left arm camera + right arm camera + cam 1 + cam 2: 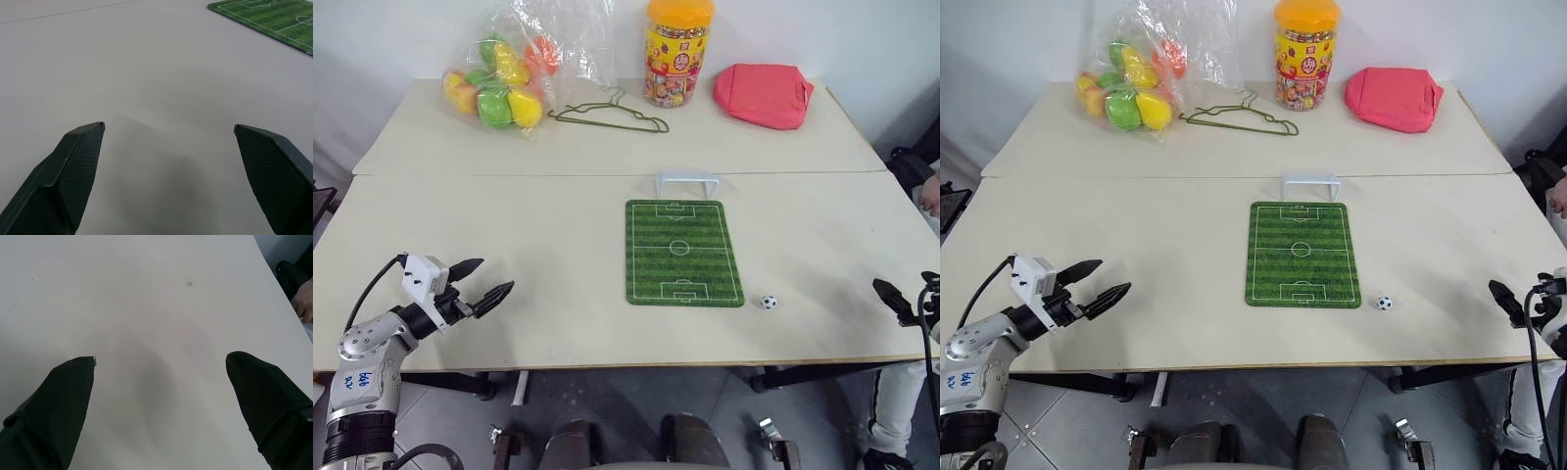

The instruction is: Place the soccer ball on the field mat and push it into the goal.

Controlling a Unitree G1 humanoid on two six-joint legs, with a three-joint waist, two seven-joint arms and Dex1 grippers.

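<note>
The soccer ball (769, 302) lies on the bare table just off the field mat's near right corner. The green field mat (682, 252) lies flat mid-table. The white goal (687, 181) stands at its far end. My left gripper (497, 274) is open and empty near the table's front left, well left of the mat; the left wrist view shows a corner of the mat (274, 19) beyond its spread fingers. My right gripper (161, 360) is open over bare table at the front right edge, with one black finger (1503, 294) to the right of the ball.
At the back stand a plastic bag of toy fruit (499, 83), a wire hanger (607, 116), a candy jar (677, 54) and a red pouch (764, 93). A person's hand (930, 196) shows at the table's right edge.
</note>
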